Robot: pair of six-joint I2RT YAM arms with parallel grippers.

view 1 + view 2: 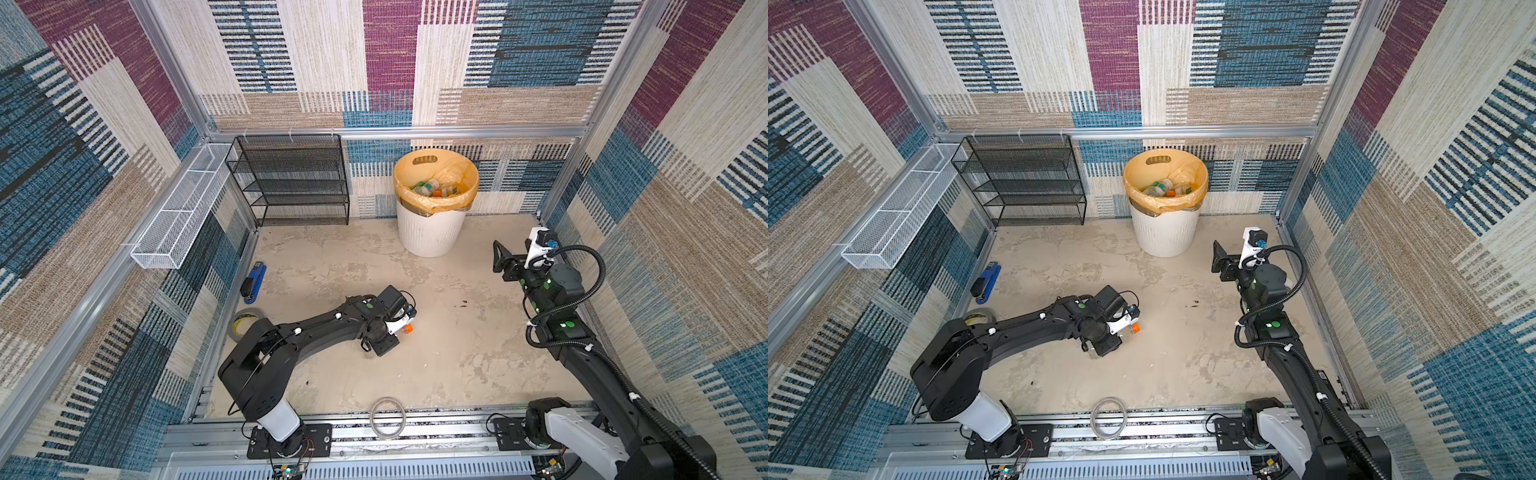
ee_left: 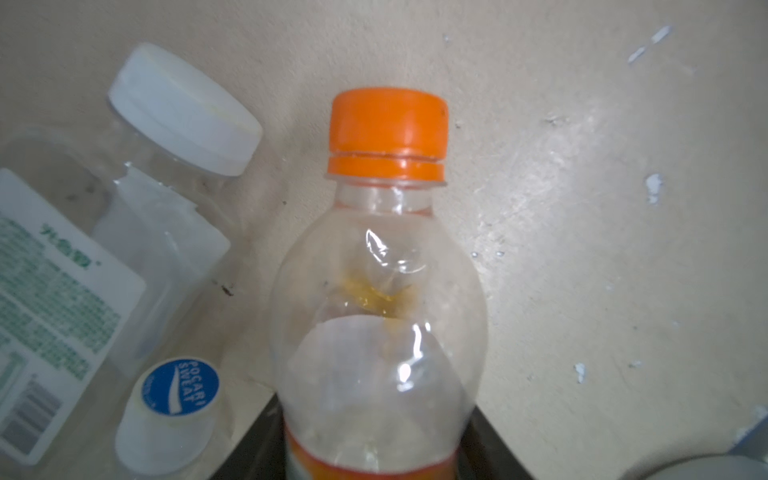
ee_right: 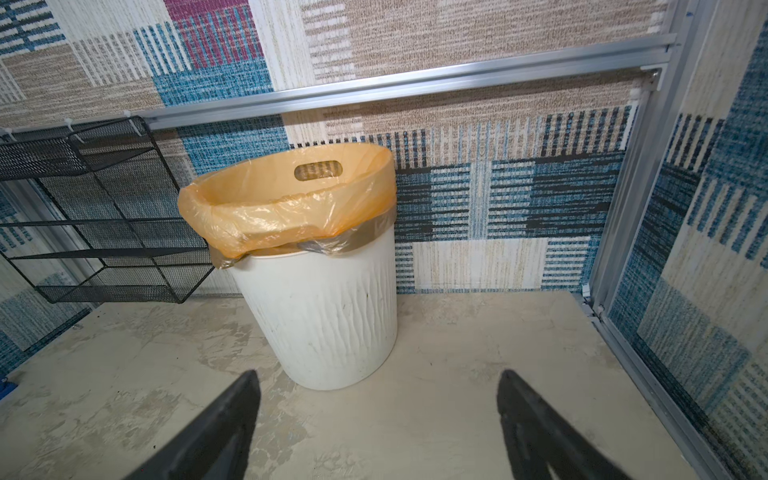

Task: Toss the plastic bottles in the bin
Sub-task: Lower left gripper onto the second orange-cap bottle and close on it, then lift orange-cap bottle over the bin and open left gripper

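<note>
The left claw [image 2: 376, 455] is closed around the body of the clear bottle with the orange cap [image 2: 380, 282], which seems to lie near the middle of the table [image 1: 457, 353]. A bottle with a white cap [image 2: 183, 112] and a bottle with a blue label on its white cap [image 2: 179, 386] are just beside it. I think it is best to lift straight up first, so these are not pushed, then carry it above the bin [image 1: 430, 237] at the far edge. The right claw [image 3: 379, 376] is wide and empty, facing the bin.
</note>
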